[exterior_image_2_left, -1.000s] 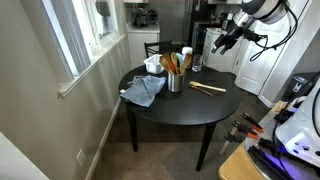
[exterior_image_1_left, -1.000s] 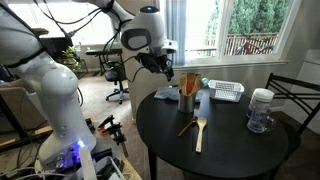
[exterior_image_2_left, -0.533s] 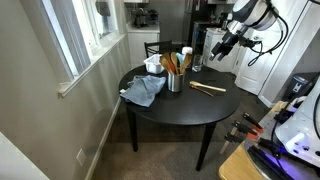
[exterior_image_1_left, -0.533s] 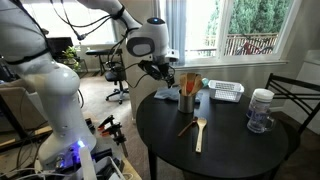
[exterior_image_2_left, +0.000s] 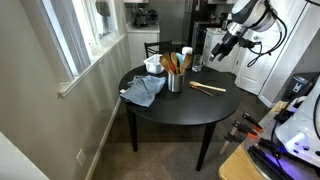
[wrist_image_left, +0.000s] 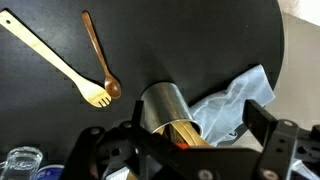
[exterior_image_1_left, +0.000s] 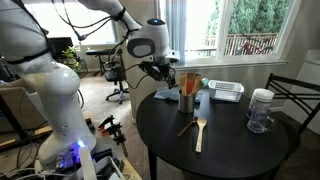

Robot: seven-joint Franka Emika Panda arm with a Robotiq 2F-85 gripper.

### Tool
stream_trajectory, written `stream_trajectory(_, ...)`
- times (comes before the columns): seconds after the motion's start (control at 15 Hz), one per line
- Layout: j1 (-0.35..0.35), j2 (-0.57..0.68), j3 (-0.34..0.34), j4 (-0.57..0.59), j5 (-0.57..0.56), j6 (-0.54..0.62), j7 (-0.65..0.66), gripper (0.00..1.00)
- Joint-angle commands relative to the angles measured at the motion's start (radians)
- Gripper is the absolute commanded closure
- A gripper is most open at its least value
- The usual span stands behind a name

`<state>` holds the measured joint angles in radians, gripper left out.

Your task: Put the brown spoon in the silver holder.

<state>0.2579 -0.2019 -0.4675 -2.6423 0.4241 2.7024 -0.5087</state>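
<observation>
Fingers wide apart, empty, high near table edge.

Round black table in an exterior view: holder stands at eleven o'clock, basket at twelve, jar at three. Brown spoon and pale fork lie side by side near centre. Blue cloth sits at the rim, just beside the holder.
</observation>
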Motion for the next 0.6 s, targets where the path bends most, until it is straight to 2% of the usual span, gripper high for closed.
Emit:
stream_trajectory(0.0, 0.023, 0.116, -0.011, 0.014, 0.039, 0.095, -0.035, 0.00)
stream_trajectory(0.2, 0.047, 0.225, -0.007, 0.035, 0.076, 0.144, -0.067, 0.00)
stream_trajectory(0.33, 0.061, 0.298, 0.007, 0.059, 0.140, 0.164, -0.127, 0.00)
stream_trajectory(0.53, 0.031, 0.401, 0.077, 0.127, 0.361, 0.185, -0.339, 0.00)
